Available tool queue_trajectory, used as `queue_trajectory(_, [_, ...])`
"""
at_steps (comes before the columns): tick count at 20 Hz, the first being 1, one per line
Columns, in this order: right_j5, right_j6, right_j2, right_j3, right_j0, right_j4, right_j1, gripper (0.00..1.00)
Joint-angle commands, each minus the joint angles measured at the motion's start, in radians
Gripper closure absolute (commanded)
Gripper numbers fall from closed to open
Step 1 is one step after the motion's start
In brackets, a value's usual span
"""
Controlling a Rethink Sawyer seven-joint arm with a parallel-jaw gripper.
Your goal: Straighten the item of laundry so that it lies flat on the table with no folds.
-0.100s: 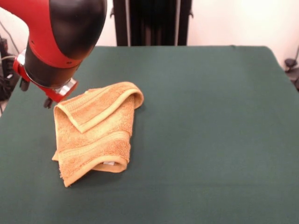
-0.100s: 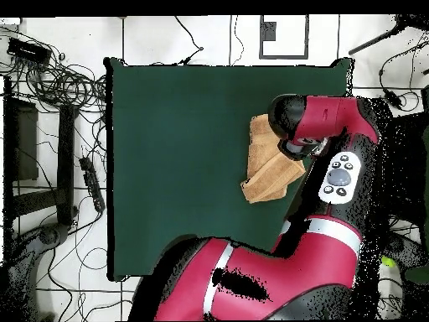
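No text, brand, number or sign can be read in either view. A small white label (image 1: 109,163) peeks from the towel's (image 1: 96,137) lower fold, possibly printed, but nothing on it can be made out.

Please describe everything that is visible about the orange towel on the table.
The towel is orange-tan terry cloth with woven bands. It lies crumpled and folded on the green table, not flat: the upper edge is turned over, and the lower end is rolled under, where something small and white shows. The arm's end effector is at the towel's upper left corner; whether it touches is unclear.
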Motion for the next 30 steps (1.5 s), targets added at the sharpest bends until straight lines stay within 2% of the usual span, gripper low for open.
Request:
queue_trajectory(1, [-0.019, 0.25, 0.071, 0.11, 0.033, 0.055, 0.063, 0.0])
queue_trajectory(13, [-0.046, 0.251, 0.114, 0.152, 0.022, 0.106, 0.081, 0.0])
queue_trajectory(30, [-0.27, 0.319, 0.087, 0.155, 0.03, 0.132, 0.176, 0.0])
